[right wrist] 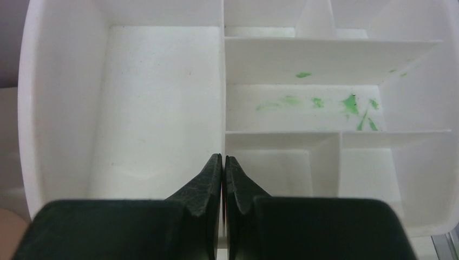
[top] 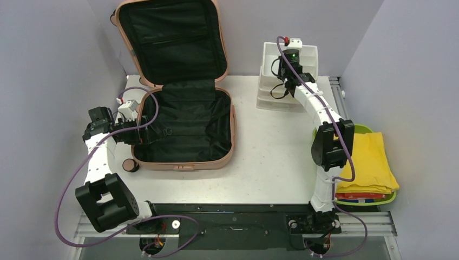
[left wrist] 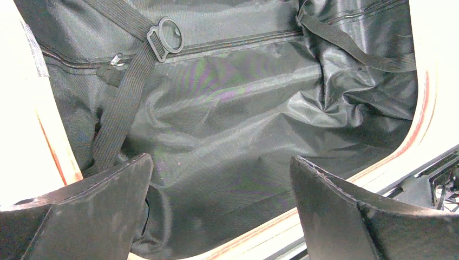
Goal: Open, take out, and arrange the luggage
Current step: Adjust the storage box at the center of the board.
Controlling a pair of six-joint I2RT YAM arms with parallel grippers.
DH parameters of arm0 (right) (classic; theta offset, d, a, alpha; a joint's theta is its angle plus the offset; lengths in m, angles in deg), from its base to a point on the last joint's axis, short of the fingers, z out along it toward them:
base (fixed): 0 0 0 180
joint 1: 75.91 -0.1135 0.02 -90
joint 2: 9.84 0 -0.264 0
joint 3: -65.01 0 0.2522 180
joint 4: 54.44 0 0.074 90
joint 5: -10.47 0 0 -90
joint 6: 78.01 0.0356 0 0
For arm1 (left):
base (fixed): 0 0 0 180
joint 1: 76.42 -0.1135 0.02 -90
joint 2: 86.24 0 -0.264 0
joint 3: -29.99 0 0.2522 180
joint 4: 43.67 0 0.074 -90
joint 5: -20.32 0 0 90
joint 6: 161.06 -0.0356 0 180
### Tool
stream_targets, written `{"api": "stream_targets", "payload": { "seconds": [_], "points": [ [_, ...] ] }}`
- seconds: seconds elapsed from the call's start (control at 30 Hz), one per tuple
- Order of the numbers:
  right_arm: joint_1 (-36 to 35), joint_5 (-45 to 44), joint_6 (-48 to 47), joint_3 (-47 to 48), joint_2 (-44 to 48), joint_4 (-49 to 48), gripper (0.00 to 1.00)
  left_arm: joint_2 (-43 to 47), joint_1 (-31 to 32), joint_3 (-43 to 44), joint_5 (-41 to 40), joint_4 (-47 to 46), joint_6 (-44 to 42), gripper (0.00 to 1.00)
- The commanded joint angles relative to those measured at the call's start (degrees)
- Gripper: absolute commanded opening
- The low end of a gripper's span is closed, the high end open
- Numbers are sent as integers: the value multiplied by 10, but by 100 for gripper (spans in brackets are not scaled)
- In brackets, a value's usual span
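The luggage (top: 184,164), a salmon-pink hard-shell suitcase, lies open on the table's left half with its lid propped upright against the back wall. Its black lining (left wrist: 227,108) looks empty, with a strap and ring buckle (left wrist: 165,35) lying loose across it. My left gripper (top: 138,135) hangs over the case's left rim, open wide (left wrist: 222,162) with only lining between its fingers. My right gripper (top: 282,86) is over the white drawer organizer (top: 269,59). It is shut (right wrist: 223,158), its tips in line with the central divider (right wrist: 223,81).
The organizer's compartments (right wrist: 157,97) hold nothing; one has green smears (right wrist: 325,103). A lime-green tray (top: 361,129) at the table's right edge carries folded clothes, a yellow one (top: 373,157) on top. A caster wheel (top: 129,165) sticks out at the case's near-left corner.
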Motion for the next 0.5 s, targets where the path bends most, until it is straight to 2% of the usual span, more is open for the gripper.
{"api": "stream_targets", "payload": {
  "seconds": [0.0,0.3,0.47],
  "points": [
    [2,18,10,-46,82,36,0,21,0,2,16,-16,-1,96],
    [-24,32,10,-214,194,7,0,29,0,6,22,-10,0,96],
    [-43,30,11,-270,242,3,0,40,0,4,25,-10,0,96]
  ]
}}
